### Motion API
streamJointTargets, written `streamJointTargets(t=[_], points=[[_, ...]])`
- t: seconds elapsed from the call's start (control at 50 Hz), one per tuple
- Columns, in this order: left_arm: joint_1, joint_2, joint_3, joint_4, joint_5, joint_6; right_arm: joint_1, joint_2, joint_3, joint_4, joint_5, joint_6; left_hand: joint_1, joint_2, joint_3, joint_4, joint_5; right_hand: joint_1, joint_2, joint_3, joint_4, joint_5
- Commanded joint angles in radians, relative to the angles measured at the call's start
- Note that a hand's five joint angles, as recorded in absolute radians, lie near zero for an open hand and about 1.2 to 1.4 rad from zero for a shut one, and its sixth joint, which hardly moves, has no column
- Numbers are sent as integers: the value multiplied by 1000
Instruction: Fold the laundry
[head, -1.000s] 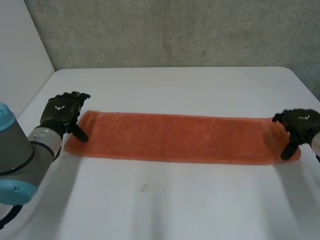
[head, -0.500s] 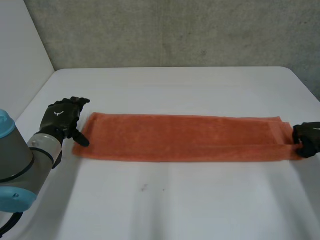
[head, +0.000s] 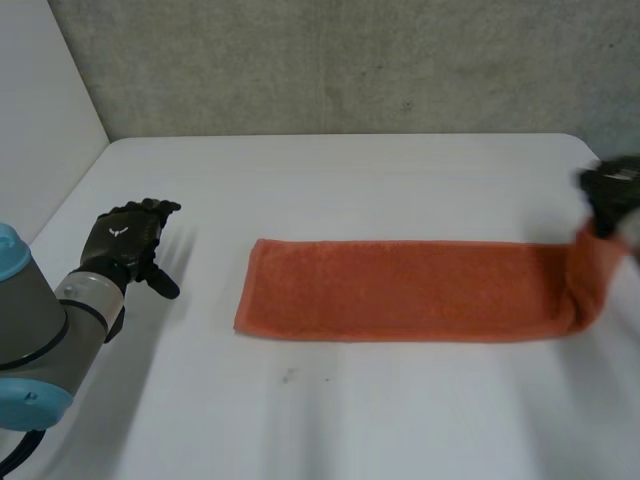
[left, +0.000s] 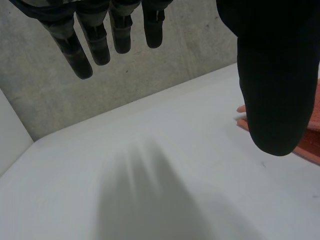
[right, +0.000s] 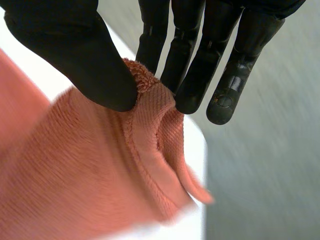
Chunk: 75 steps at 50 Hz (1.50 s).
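Observation:
A long orange towel (head: 400, 290) lies folded in a strip across the white table (head: 330, 170). Its right end rises off the table, pinched by my right hand (head: 612, 190) at the table's right edge. In the right wrist view the thumb (right: 85, 55) and fingers (right: 192, 60) squeeze the towel's edge (right: 150, 115) between them. My left hand (head: 125, 240) hovers open over bare table, well to the left of the towel's free left end (head: 250, 300). Its fingers (left: 100, 40) hang straight, and the towel's end (left: 307, 145) lies beside the thumb (left: 272, 75).
A grey concrete wall (head: 340, 60) runs behind the table. A white panel (head: 40, 110) stands along the table's left side. My left arm (head: 40, 330) comes in at the lower left.
My right hand has shut on the towel's right end, lifted it and pulled rightward, dragging the whole towel to the right. The towel's left end has slid out from under my left hand.

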Motion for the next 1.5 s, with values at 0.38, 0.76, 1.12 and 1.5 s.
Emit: streamJointTargets(t=[0.38,0.76,1.12,1.5], points=[[0,7,-1,0,1,1,886,451,-421,43,-47,-25,-19,-31,-38,-29,-49,218,5,-11,-10,28],[-14,9,-11,0,2,1,560,72,12,123,105,299,-19,-31,-38,-29,-49,-790,-1003,-1018,-1017,-980],[-22,9,-17,0,-2,0,337,32,148,-21,52,157,-19,-31,-38,-29,-49,432,219,203,204,242],[-22,16,-17,-11,-2,1,915,352,-305,88,69,-160,-19,-31,-38,-29,-49,432,219,203,204,242]])
